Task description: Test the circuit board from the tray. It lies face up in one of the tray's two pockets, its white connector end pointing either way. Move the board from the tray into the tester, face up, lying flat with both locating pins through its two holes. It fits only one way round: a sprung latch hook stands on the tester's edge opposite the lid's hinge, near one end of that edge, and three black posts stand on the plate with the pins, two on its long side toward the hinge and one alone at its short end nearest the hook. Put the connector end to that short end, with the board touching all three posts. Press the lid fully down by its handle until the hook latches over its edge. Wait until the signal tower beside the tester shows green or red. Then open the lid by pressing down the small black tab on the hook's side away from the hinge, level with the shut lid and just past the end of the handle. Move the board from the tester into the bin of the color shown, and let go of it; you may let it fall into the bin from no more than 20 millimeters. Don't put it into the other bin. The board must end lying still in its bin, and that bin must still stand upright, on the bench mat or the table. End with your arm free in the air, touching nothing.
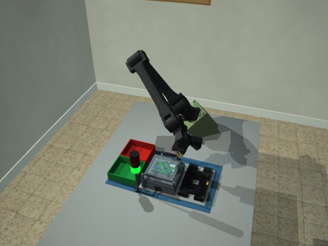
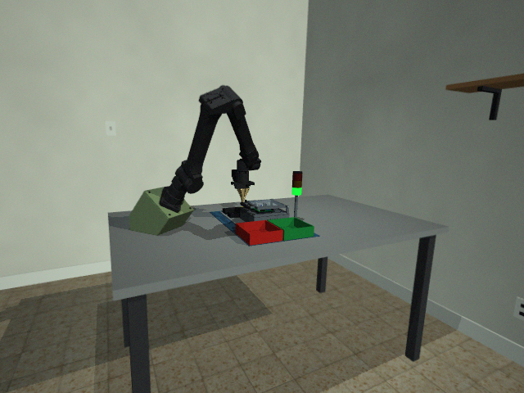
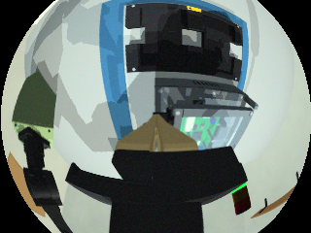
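Note:
The green circuit board (image 1: 166, 167) lies inside the tester (image 1: 162, 175) under the shut clear lid (image 1: 165, 165). It also shows in the wrist view (image 3: 206, 126). The signal tower (image 1: 134, 165) beside the tester glows green; it shows in the side view too (image 2: 297, 186). My gripper (image 1: 179, 156) is shut and empty, its tan fingertips pointing down at the tester's far corner, by the lid's edge near the tray. In the side view my gripper (image 2: 244, 197) stands just above that edge. Whether the tips touch anything I cannot tell.
The black tray (image 1: 196, 181) stands right of the tester, both pockets empty. The red bin (image 1: 138, 150) and green bin (image 1: 124, 169) stand left of the tester on the blue mat (image 1: 211, 190). The arm's green base (image 1: 201, 123) sits behind.

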`<state>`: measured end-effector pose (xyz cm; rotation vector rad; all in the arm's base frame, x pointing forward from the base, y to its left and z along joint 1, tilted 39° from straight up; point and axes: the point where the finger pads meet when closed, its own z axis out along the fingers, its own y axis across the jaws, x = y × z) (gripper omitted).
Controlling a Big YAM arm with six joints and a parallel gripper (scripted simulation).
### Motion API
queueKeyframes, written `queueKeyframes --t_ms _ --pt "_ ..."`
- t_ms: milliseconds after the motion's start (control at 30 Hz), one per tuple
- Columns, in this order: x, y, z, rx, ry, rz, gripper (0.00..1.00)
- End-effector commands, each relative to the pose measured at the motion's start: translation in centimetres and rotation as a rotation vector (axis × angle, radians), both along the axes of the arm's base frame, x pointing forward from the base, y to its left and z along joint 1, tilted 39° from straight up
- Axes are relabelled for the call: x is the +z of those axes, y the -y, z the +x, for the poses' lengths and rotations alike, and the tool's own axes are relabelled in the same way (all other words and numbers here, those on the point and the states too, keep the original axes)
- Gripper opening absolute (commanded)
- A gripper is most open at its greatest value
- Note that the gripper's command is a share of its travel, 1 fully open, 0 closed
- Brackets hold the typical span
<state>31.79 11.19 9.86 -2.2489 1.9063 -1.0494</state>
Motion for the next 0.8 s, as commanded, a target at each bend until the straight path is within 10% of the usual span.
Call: queueKeyframes --t_ms 0,767 --pt "-0.66 0.31 0.30 -0.003 -0.012 -0.006 0.00" --pt "-0.41 0.16 0.53 -0.005 -0.007 -0.002 0.00"
